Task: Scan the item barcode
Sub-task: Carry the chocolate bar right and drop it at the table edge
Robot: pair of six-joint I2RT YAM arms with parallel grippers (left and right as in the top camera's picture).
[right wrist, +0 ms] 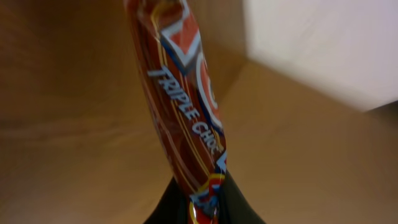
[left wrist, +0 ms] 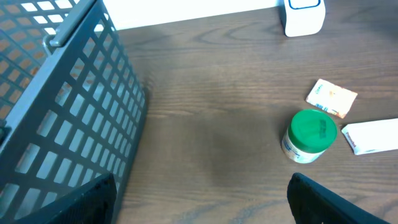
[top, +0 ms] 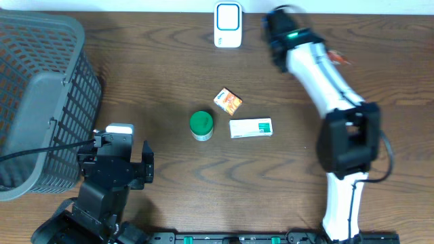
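"Where is the snack bar [right wrist: 186, 112]?"

"The right gripper [right wrist: 205, 213] has it pinched tight by one end. It is up by the far edge of the table [top: 169, 74], well to the right of the white scanner [top: 228, 25]."

"And the left gripper [left wrist: 199, 202]?"

"Its fingers are spread wide and hold nothing. It sits near the grey basket [top: 41, 102] at the left edge. A green-lid jar [top: 201, 125], an orange box [top: 228, 101] and a white box [top: 251, 127] lie mid-table."

We see a grey mesh basket [left wrist: 68, 106] filling the left of frame, brown wooden table [left wrist: 211, 106] mid-frame, white scanner [left wrist: 303, 15] at upper right, green-lidded jar [left wrist: 311, 134] at right, small orange-and-white box [left wrist: 331, 98] just above it, white box [left wrist: 373, 135] at the right edge, our left gripper [left wrist: 200, 186] spread wide, dark fingers [left wrist: 329, 202] along the bottom.
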